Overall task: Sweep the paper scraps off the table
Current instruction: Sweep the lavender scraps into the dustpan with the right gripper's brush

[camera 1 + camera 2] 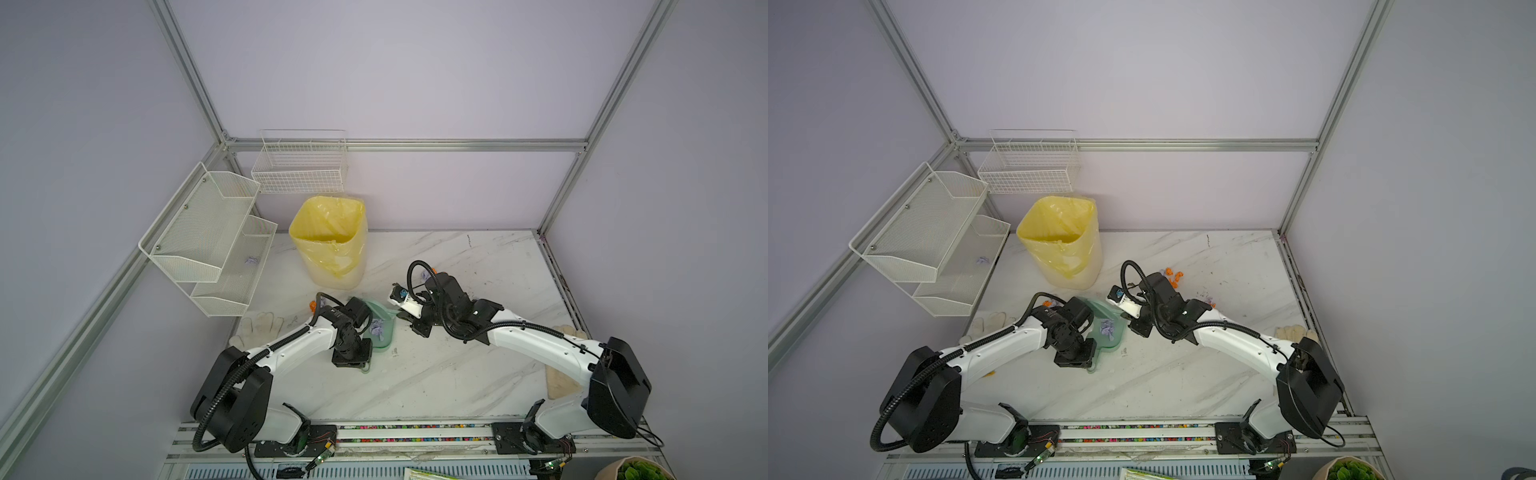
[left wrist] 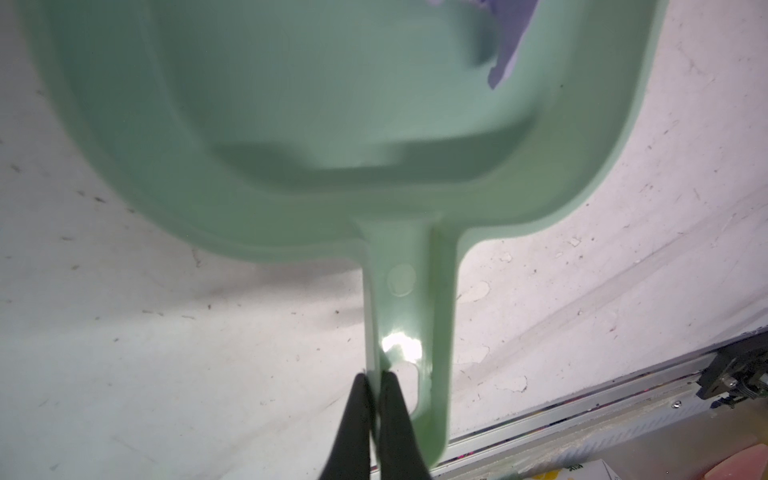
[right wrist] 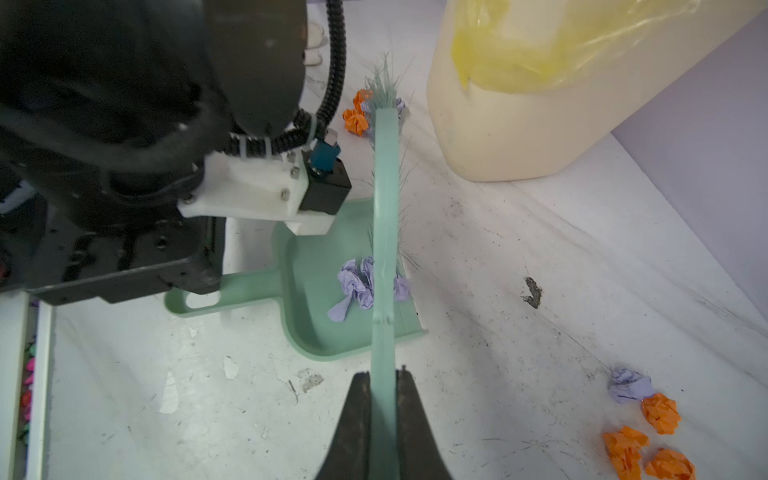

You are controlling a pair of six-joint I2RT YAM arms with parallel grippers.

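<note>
Over the table (image 1: 436, 382) both arms reach forward, elbows bent; the left gripper (image 2: 374, 384) pinches the green dustpan (image 3: 309, 266) by its handle, and the right gripper (image 3: 382, 376) clamps the brush (image 3: 384, 166), its long axis crossing the pan's mouth toward the bin (image 3: 519, 137). Wrinkly lilac paper scraps (image 3: 355, 286) lie in the pan, orange ones on the table.

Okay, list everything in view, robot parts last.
paper scraps: many, orange and lilac, on table, in dustpan, one in mesh shelves
dustpan: one, green, table centre
brush: one, green, at dustpan's mouth
bin: one, cream, yellow-lined, table's back
mesh shelves: one, white, left wall
wire basket: one, white, back wall
gloves: at least two, off-white, table's sides
table: one, white, centre
left gripper: one, black, shut on dustpan handle
right gripper: one, black, shut on brush handle
</note>
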